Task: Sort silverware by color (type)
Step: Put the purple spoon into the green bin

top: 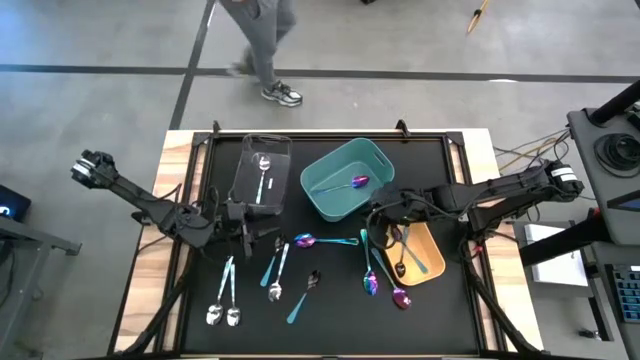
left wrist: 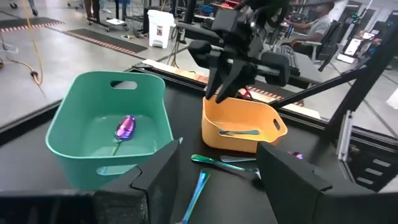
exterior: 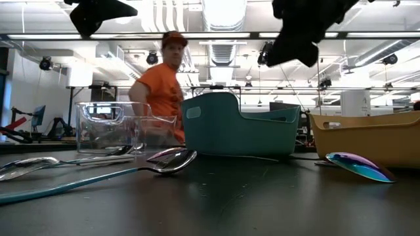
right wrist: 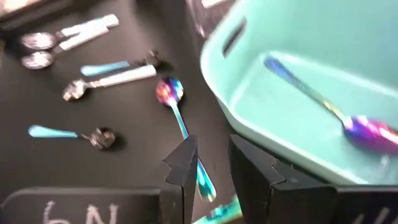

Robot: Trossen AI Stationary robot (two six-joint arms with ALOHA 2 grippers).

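Three bins (top: 345, 178), two arms (top: 150, 205), one person (top: 262, 40)

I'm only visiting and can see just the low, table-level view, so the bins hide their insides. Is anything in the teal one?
Observer: Yes. Seen from above, the teal bin holds one iridescent purple spoon.
Operator: And the orange one on my right?
Observer: The orange bin holds dark spoons with teal handles, at least two.
Operator: What is the dark shape hanging at my top right?
Observer: That is the right gripper, hovering where the teal and orange bins meet.
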